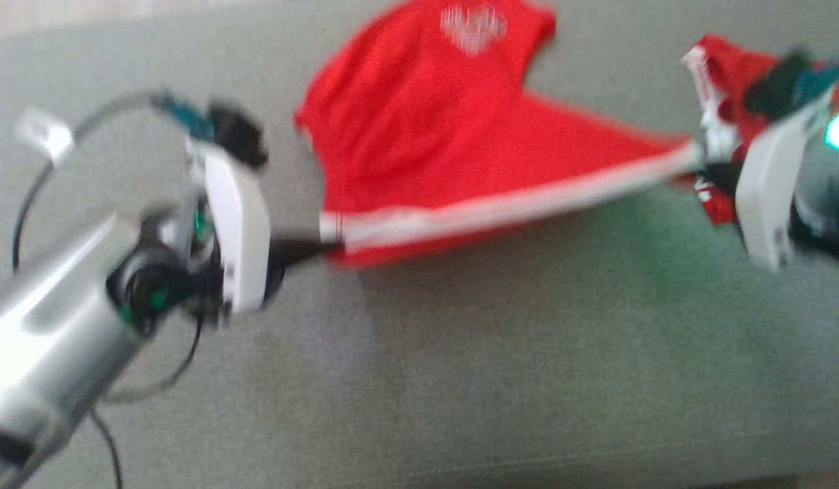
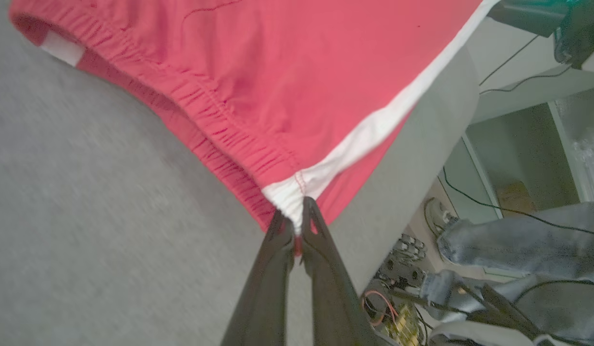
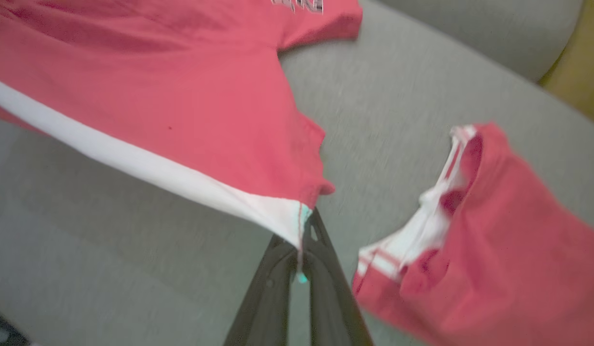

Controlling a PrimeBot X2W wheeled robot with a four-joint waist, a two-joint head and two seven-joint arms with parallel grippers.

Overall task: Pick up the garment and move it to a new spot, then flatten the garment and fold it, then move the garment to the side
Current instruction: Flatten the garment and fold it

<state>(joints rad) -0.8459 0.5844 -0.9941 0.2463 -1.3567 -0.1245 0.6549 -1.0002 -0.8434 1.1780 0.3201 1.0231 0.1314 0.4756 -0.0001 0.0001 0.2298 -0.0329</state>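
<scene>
White print (image 1: 472,27) on garment (image 1: 419,136) too blurred to read.

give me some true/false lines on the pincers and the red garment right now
1. The left pincer is shut on the garment's white stripe. True.
2. The right pincer is open and empty. False: it is shut on the stripe's other end.
3. The garment is blue. False: it is red.
4. A second red piece with white trim sits near the right pincer. True.
5. The garment lies folded in a neat stack. False: it is stretched out between the two pincers.
</scene>
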